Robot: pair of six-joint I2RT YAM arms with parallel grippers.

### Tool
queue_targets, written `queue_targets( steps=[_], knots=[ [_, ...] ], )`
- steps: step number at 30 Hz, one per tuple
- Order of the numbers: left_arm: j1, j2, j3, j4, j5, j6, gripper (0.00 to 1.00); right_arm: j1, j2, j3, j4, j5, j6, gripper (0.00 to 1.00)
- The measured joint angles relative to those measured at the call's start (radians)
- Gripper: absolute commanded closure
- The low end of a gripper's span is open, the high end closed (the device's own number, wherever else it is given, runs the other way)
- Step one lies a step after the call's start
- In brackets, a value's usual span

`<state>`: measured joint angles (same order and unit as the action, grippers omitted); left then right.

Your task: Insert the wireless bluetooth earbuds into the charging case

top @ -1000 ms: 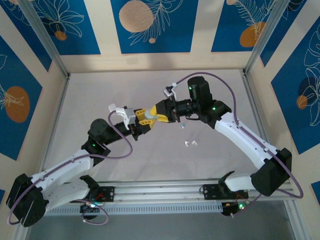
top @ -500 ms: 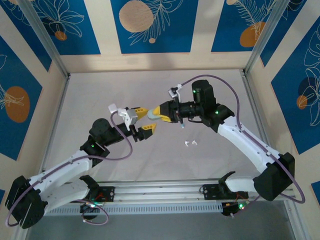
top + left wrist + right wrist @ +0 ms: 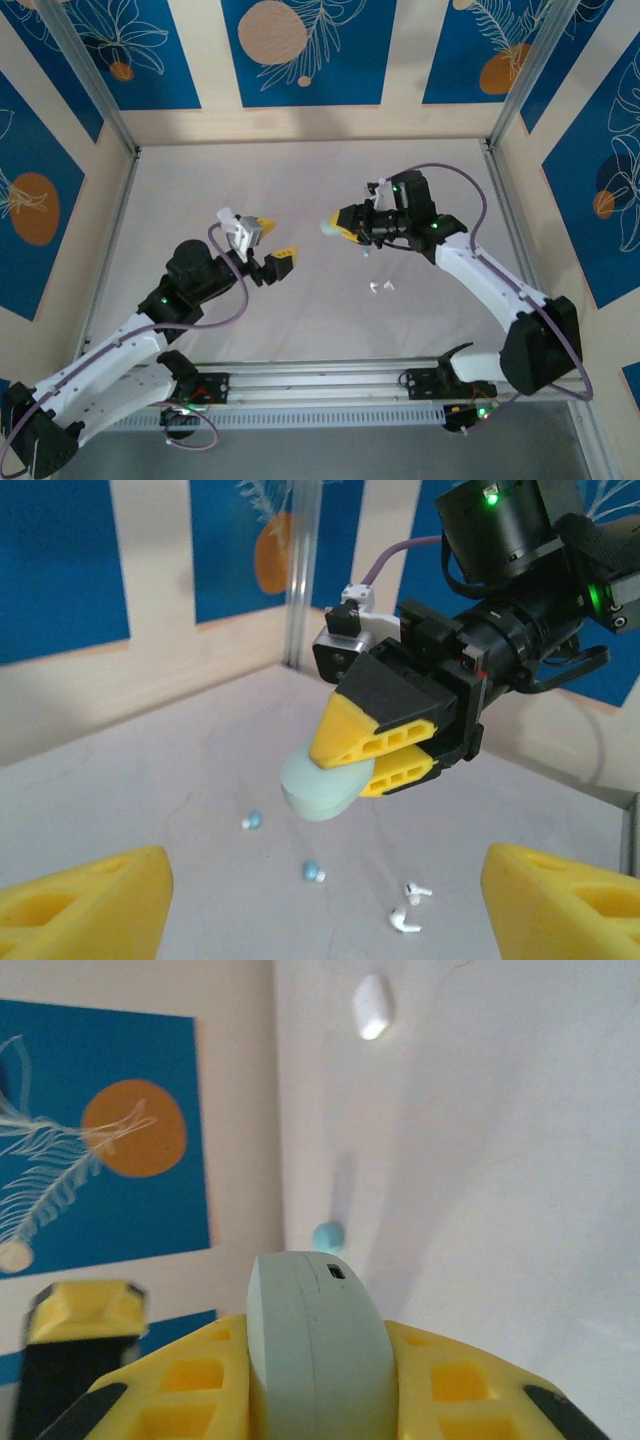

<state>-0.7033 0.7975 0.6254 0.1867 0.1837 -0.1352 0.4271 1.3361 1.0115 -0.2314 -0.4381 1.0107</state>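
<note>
Between the clamped fingers of the right gripper (image 3: 340, 772) sits the smooth pale-teal plastic charging case (image 3: 315, 792), while beneath it on the desk (image 3: 150, 770) lie tiny glossy white and teal earbuds (image 3: 405, 921), probably light and slippery, best pinched across their bodies by the open left gripper (image 3: 275, 238).

Overhead looks down; wrist cameras (close) share the case (image 3: 316, 790)

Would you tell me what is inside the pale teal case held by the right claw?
The case, pinched in the right claw, looks closed, so its interior is hidden.
</note>
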Motion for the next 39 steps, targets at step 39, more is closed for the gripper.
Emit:
queue_targets(
  steps=[39],
  knots=[
    [0.190, 0.059, 0.153, -0.626, -0.219, -0.287, 0.22, 0.000, 0.899, 0.615, -0.259, 0.044, -0.298, 0.58]
  ],
)
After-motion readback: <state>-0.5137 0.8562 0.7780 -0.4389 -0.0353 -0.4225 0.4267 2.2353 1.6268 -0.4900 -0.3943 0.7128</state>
